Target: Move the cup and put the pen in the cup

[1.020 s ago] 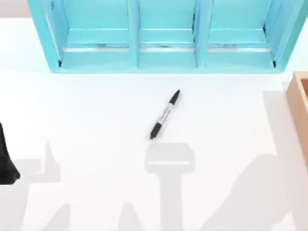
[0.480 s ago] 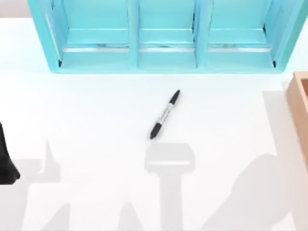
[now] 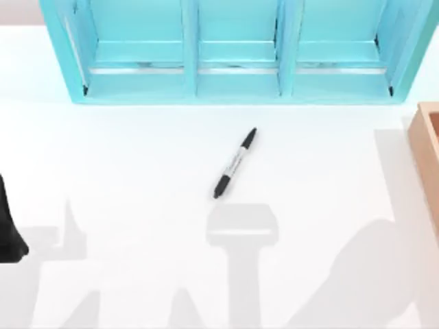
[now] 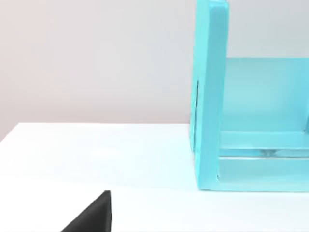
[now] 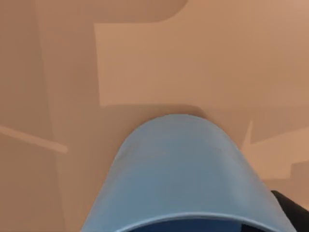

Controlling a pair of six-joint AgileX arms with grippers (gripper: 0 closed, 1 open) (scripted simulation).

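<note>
The pen [image 3: 235, 163] lies diagonally mid-tabletop [image 3: 137, 157], its barrel print unreadable. The blue cup [image 5: 186, 174] sits close against the right wrist camera over a tan box [image 5: 145, 58]. Finger state: cannot tell.

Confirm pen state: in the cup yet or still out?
Out. The pen lies flat and slanted on the white table, in front of the turquoise shelf. The cup appears in the right wrist view against tan surfaces.

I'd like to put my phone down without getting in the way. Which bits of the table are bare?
Bare white table lies on both sides of the pen, between the turquoise shelf at the back and the near edge. The brown box crowds the right edge, and the left arm sits at the left edge.
</note>
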